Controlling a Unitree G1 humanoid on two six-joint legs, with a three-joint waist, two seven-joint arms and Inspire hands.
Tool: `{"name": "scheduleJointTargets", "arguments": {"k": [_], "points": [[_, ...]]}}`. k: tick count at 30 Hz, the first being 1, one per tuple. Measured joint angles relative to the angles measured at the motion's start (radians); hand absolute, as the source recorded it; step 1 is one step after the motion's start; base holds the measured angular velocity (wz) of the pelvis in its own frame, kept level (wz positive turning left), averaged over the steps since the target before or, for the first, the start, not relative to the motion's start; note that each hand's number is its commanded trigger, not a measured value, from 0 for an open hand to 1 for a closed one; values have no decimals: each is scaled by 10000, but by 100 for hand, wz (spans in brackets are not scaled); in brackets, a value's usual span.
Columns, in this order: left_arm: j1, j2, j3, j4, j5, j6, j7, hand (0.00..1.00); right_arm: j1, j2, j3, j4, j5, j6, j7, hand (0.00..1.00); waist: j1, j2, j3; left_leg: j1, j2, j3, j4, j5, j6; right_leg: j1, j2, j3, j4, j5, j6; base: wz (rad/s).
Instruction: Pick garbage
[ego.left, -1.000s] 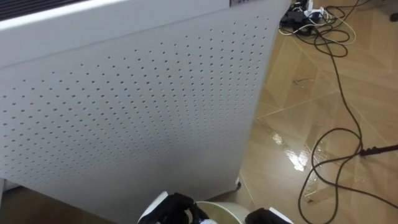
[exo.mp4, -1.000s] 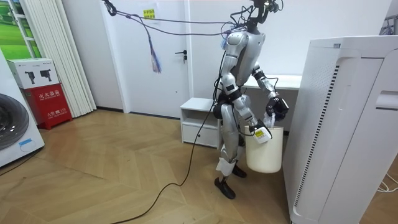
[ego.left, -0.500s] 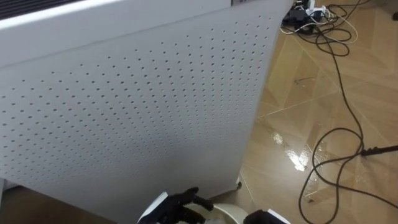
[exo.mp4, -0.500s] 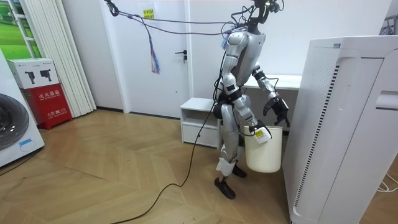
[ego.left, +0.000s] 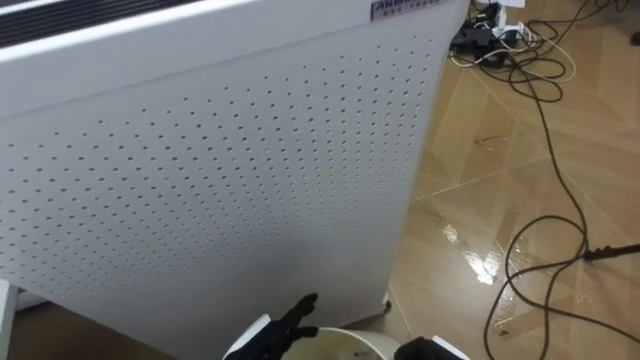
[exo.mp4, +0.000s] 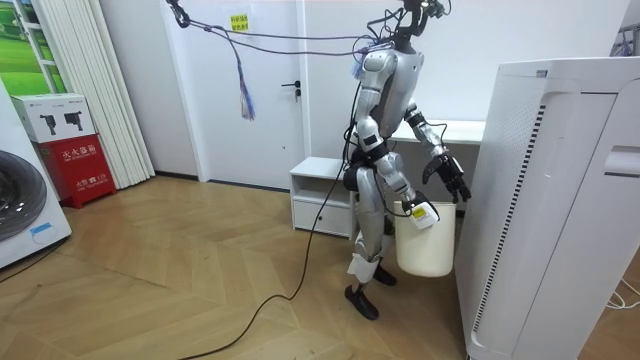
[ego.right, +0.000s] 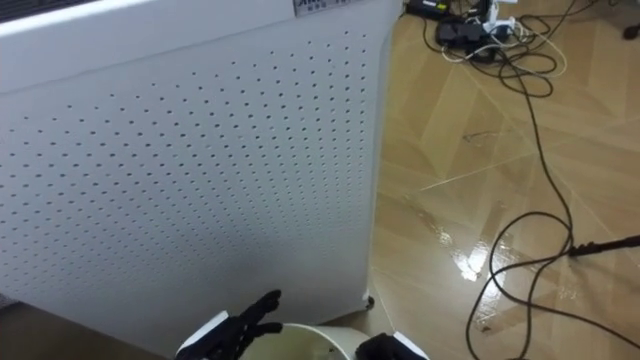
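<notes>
Two hands met at a pale bin (ego.left: 350, 338) held close before the robot. The left hand (ego.left: 285, 328) hovered over its mouth with fingers straight and spread, holding nothing. The right hand (ego.left: 432, 348) sat at the bin's right rim, gripping it. No garbage was in the open hand, and whether any lay inside the bin was hidden. That read as the drop-off step. Just beyond rose a tall white perforated unit (ego.left: 220, 170), then wooden floor (ego.left: 470, 150) strewn with cables (ego.left: 545, 110). Next, I judged, the robot needed to turn from the unit and seek more garbage.
</notes>
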Motion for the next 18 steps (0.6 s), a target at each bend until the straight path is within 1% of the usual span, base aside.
{"name": "scheduleJointTargets", "arguments": {"k": [4,6,7,9,11,12,13,14,15,16,17,18], "points": [[364,18,259,3,3,0,-170,0,100,-129,-42,1,14,0,84,100,-10,20,-17,425,0,-8,-196,2,-5,385,4,-20,-161,-7,16,0],[522,42,347,5,-3,0,-169,0,201,-135,-298,25,12,-13,96,100,-7,18,-24,633,1,-11,-312,6,-11,591,18,-33,-270,-11,27,0],[698,52,421,6,-22,0,-141,0,318,-190,-324,133,20,-90,82,100,-3,1,-36,888,0,18,-475,26,-24,799,28,-27,-364,-13,41,-4],[1042,78,520,11,-30,-3,-91,0,584,-303,-370,200,20,-98,35,100,-22,-16,-75,1293,4,47,-722,36,-22,1169,52,-17,-523,-31,76,-4],[1440,87,648,130,-80,-24,-64,0,1055,-348,-750,207,173,-101,-47,100,-77,-86,-155,1740,9,34,-956,40,-20,1607,111,-13,-715,-51,113,0],[1546,90,677,201,-199,-30,-52,0,1181,-347,-844,206,325,-101,-65,100,-77,-111,-165,1872,10,36,-1023,40,-20,1740,138,1,-772,-52,123,0],[1807,104,771,264,-423,-30,-41,0,1426,-340,-1051,205,495,-106,-125,100,-100,-184,-207,2085,12,43,-1101,39,-19,1966,182,24,-891,-57,140,-6],[2011,107,886,447,-655,-49,-47,0,1637,-352,-1207,229,777,-108,-211,100,-102,-264,-236,2344,23,94,-1241,39,-20,2209,220,33,-1068,-56,148,-5],[2063,106,941,642,-768,-57,-47,0,1744,-346,-1295,263,888,-113,-263,100,-121,-290,-252,2466,38,93,-1302,39,-20,2339,245,24,-1193,-54,152,0],[2211,106,1092,1021,-888,-54,-8,0,2026,-343,-1498,296,1180,-116,-388,100,-190,-337,-288,2726,124,110,-1409,38,-21,2647,311,23,-1408,-33,184,0],[2428,113,1285,1334,-985,-58,122,0,2222,-343,-1666,413,1316,-149,-495,100,-248,-367,-309,2938,155,151,-1510,35,-24,2896,371,34,-1591,-14,199,0],[2504,100,1394,1543,-1028,-55,171,0,2283,-336,-1774,518,1388,-162,-530,100,-277,-381,-312,3052,164,164,-1574,34,-26,2969,382,48,-1646,-11,203,-6]]}}
